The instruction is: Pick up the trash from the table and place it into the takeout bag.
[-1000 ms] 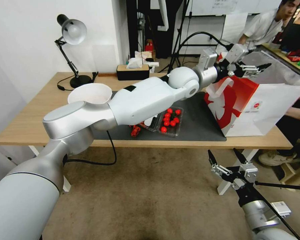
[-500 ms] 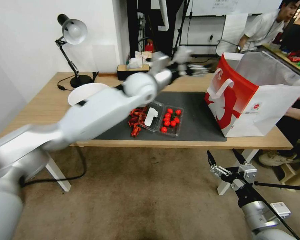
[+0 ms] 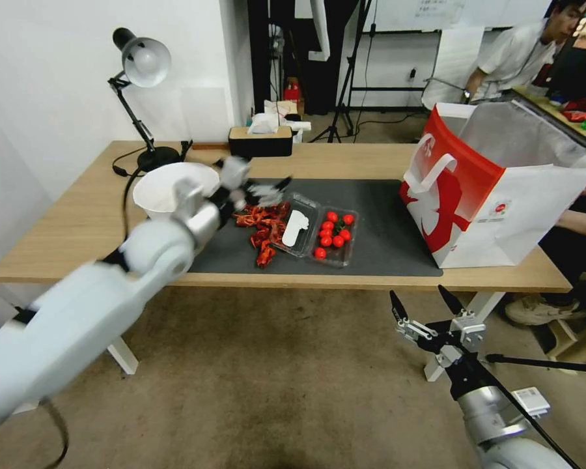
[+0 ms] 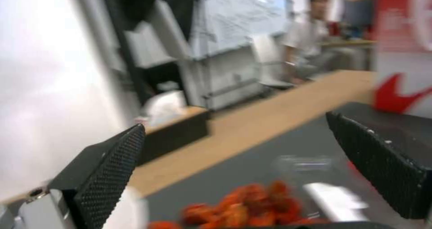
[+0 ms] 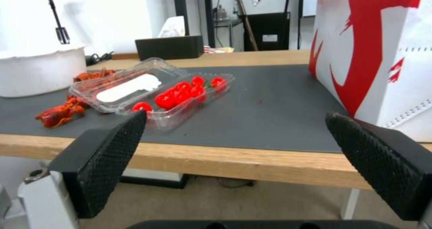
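Swung back from the takeout bag point(image 3: 501, 189), left gripper point(image 3: 262, 192), jaws spread and empty, hovers over red scraps point(image 3: 262, 228); right gripper point(image 3: 430, 311) parked, likewise spread.

Light-wood table point(image 3: 78, 215) with grey mat point(image 3: 377, 241), takeout bag point(image 3: 495, 202), white bowl point(image 3: 169, 189), lamp point(image 3: 143, 98), tissue box point(image 3: 260, 140).

Red crayfish shells point(image 3: 262, 228) and open clear tomato clamshell point(image 3: 318, 234) on mat, takeout bag point(image 3: 495, 189) upright

Left hand point(image 3: 260, 191) reaches forward, fingers spread; right hand point(image 3: 430, 314) waits low, fingers apart.
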You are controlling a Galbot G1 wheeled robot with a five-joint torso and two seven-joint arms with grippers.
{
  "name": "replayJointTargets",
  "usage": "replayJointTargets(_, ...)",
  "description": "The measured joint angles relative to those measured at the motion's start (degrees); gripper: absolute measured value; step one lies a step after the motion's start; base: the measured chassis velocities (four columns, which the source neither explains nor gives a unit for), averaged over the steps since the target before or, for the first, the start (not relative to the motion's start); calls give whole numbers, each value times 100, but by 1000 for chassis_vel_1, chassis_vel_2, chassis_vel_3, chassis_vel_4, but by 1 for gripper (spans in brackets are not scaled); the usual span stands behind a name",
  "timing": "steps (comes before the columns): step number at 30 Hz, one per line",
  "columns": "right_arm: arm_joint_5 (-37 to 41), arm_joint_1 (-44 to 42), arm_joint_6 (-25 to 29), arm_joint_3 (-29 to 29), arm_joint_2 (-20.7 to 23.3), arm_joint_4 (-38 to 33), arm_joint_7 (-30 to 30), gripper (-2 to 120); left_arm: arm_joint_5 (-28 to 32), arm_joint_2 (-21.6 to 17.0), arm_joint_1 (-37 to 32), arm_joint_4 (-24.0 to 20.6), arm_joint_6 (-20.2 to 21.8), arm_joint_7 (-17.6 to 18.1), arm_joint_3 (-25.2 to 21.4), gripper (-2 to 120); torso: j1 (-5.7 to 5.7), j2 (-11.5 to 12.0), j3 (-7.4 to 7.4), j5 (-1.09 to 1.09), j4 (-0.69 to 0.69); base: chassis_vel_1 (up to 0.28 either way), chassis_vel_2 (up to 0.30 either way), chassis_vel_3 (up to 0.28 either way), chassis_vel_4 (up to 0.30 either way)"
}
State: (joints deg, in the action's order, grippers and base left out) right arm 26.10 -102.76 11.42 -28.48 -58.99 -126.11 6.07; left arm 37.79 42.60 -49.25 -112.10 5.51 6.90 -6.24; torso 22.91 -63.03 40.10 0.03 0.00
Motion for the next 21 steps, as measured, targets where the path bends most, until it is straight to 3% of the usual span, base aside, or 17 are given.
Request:
replayJointTargets(1, 0, 0, 0, 0, 0, 0, 0, 100, 0, 0, 0, 0, 0, 0, 0, 100, 0, 0, 0, 0, 0, 0, 0, 0, 0)
replayJointTargets(3, -5, 0, 0, 28, 12, -13, -3, 100, -431, 208, -1096, -207, -243, 189, -664, 100, 0, 0, 0, -8, -1, 0, 0, 0, 0)
replayJointTargets(4, -5, 0, 0, 28, 12, -13, -3, 100, -431, 208, -1096, -207, -243, 189, -664, 100, 0, 0, 0, -8, -1, 0, 0, 0, 0)
replayJointTargets(7, -6, 39, 0, 62, 26, -42, 34, 100, -880, 720, -2234, -339, -677, 186, -1360, 100, 0, 0, 0, -6, 0, 0, 0, 0, 0)
replayJointTargets(11, 0, 83, 0, 75, 29, -42, 120, 100, -1075, 1016, -2778, -337, -879, 123, -1648, 100, 0, 1, 0, -1, -2, 0, 0, 0, 0)
replayJointTargets(14, 24, 117, 0, 60, 81, -49, 154, 100, -1343, 1542, -3646, -331, -1199, 90, -2050, 100, -1, 1, 0, -3, 1, 0, 0, 0, 0)
replayJointTargets(21, 47, 144, 0, 87, 91, -7, 153, 100, -1572, 1973, -4127, -232, -1465, 90, -2178, 100, 1, 1, 0, -2, -2, 0, 0, 0, 0)
